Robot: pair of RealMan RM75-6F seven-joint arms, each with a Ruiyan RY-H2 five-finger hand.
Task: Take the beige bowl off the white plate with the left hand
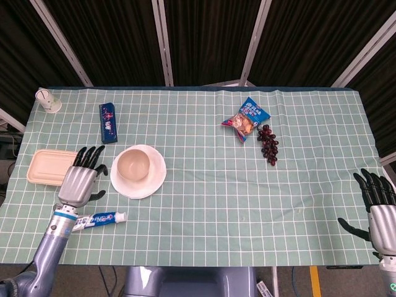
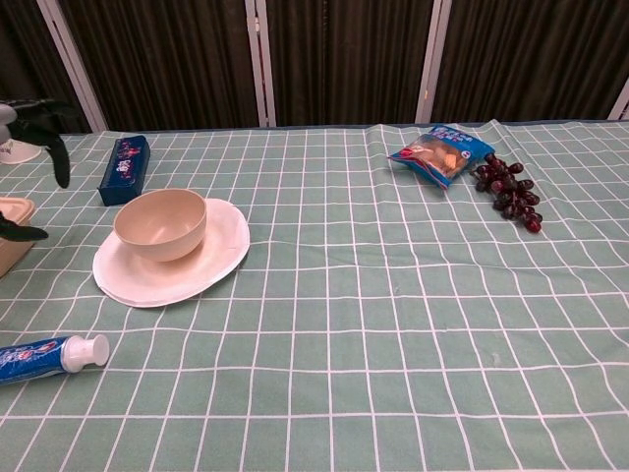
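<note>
beside white plate (image 1: 154, 179) | left robot hand (image 1: 82, 178) spread, empty | risk: shoving beige bowl (image 1: 134, 164) sideways, dragging plate

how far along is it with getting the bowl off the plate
Early. Done: nothing on the bowl itself; the beige bowl sits on the white plate. In hand: the left hand is open beside the plate, over the table, holding nothing. Left: grip the bowl, lift it, set it on the tablecloth. The right hand is open at the table edge.
</note>
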